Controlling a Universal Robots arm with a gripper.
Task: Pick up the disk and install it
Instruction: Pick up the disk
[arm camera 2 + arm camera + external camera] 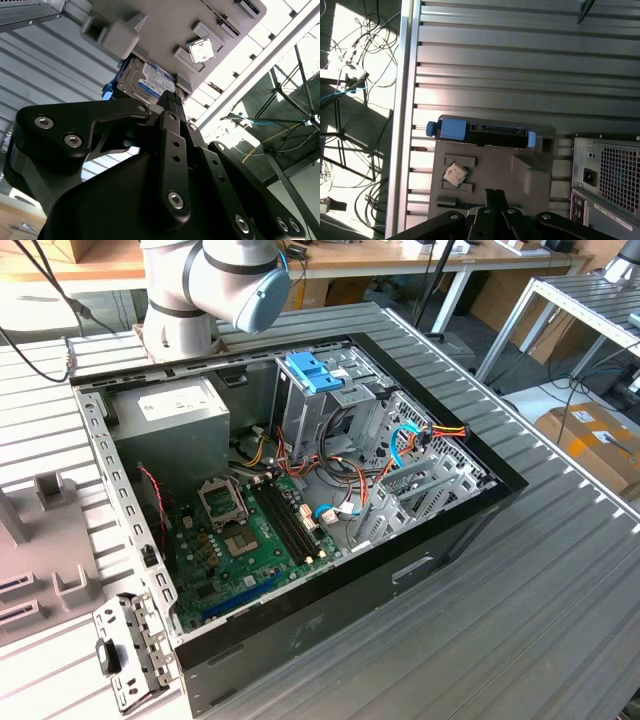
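Gripper [495,192] fingers look pressed together on nothing, poised above the grey fixture [490,165]. In the exterior view that fixture [40,540] sits at the left of the slatted table [560,570]. Straight ahead of the tips, at the fixture's far edge and apart from them, is the disk [490,136], seemingly resting on its long edge. Its long axis runs crosswise to the fingers' line. Between tips and disk lies a processor chip [456,174]. In the exterior view's middle stands the open computer case [300,640], with its drive cage [345,410] under a blue latch [312,372]. Count: one disk, one gripper, one chip, one case.
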